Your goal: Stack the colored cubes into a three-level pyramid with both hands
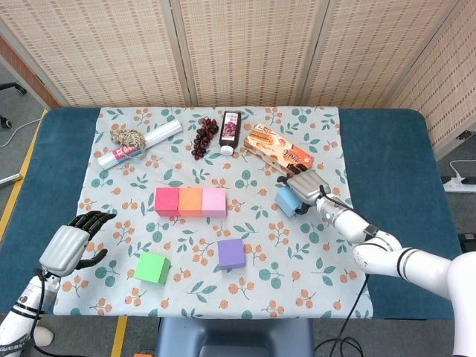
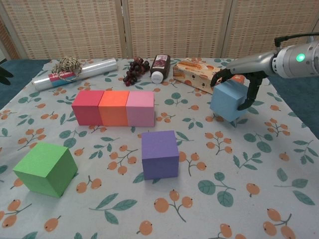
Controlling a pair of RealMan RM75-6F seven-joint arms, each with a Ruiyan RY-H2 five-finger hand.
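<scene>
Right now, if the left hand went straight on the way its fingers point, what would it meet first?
The left hand, holding nothing, points its fingers toward the table's far right. Going straight on, it would probably reach the red cube at the near end of the three-cube row first. The green cube lies nearer the robot, off that line. Depth is uncertain.
</scene>
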